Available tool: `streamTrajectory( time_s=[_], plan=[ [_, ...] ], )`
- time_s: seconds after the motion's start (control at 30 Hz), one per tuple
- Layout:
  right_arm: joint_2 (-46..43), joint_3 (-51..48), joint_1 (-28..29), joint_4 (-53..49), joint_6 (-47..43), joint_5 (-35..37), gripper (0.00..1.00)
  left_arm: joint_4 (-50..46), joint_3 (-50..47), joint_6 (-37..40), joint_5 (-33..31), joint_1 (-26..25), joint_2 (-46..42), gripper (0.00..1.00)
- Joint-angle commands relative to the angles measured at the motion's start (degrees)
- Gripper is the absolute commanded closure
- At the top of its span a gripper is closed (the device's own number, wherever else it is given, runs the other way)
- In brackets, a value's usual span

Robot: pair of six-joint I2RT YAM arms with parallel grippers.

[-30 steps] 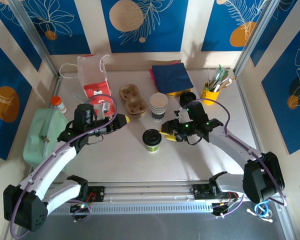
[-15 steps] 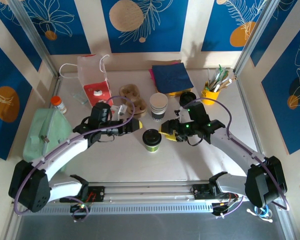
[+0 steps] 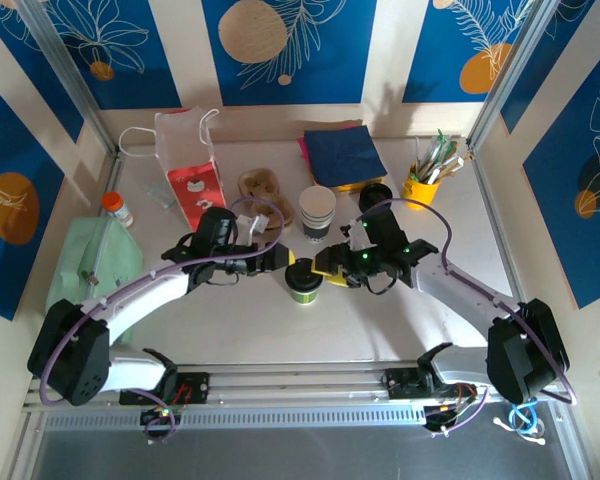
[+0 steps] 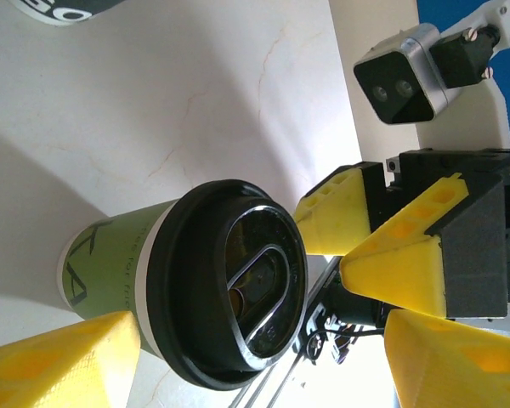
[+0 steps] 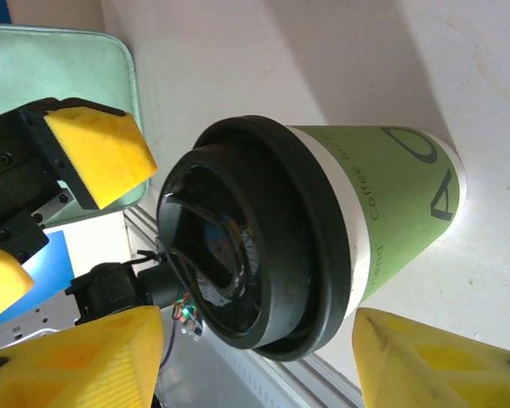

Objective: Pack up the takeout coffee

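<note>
The green cup (image 3: 302, 281) is flanked by the left tool (image 3: 281, 260) and right tool (image 3: 326, 269), both held open and empty; the white cup (image 3: 317, 212) is seen just behind it.

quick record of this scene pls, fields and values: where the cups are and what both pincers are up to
green cup: upright mid-table, black lid on
white paper cup: upright behind the green cup, no lid, dark print low on its side
left pincer: open, at the green cup's left side, not gripping
right pincer: open, at the green cup's right side, not gripping
cup carrier: left of the white paper cup, partly hidden by the left arm
paper bag: standing, back left
yellow pot: back right, utensils inside
</note>
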Motion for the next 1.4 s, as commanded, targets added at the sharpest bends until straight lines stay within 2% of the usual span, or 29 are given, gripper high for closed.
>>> streamTrajectory(
  time_s=[0.0, 0.73, 1.03, 1.37],
  plan=[
    [1.16, 1.16, 0.71, -1.73, -1.25, 0.91, 0.39, -0.19, 0.56, 2.54, 1.99, -0.77, 1.03, 0.25],
    [2.51, 1.97, 1.44, -4.07, -2.49, 3.90, 0.42, -0.61, -0.12, 3.81, 3.40, -2.55, 5.48, 0.40],
    [2.23, 1.86, 1.44, -4.29, -2.52, 5.02, 0.43, -3.24, 0.55, 5.50, 2.53, -3.26, 6.78, 0.44],
    [1.84, 0.03, 1.20, -4.37, -0.85, 6.79, 0.44, -3.54, -0.15, 4.10, 1.03, -3.28, 7.79, 0.43]
  ],
)
